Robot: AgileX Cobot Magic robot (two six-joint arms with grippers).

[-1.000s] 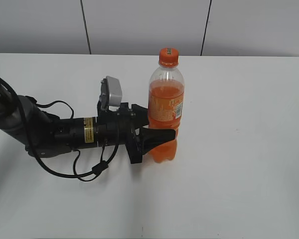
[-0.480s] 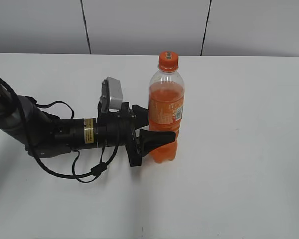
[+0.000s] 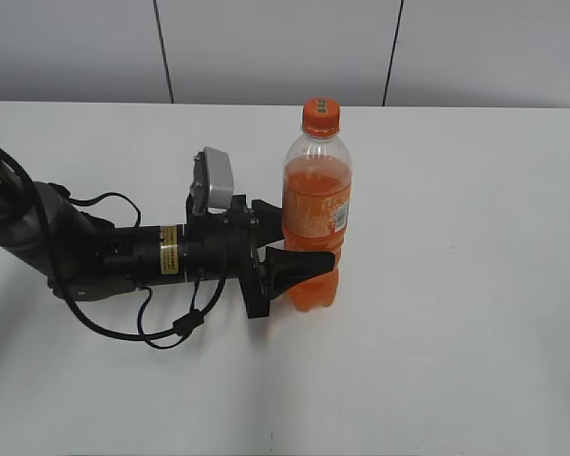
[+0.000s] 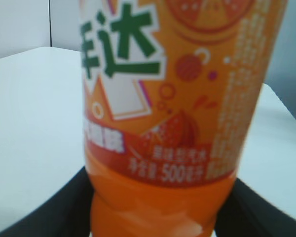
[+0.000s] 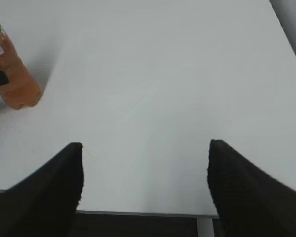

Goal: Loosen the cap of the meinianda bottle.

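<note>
Your bottle (image 3: 315, 214) stands upright near the middle of the white table (image 3: 456, 285), long axis vertical, with the orange cap (image 3: 321, 111) pointing straight up and seated on the neck. Your left gripper (image 3: 299, 237) comes in low and level from the left, its 2 black fingers (image 3: 302, 263) clamped on the bottle's lower body just under the label (image 4: 172, 89), 1 on each side. Your right gripper (image 5: 144, 173) hangs well apart over bare table, its fingers spread wide with nothing between them.
</note>
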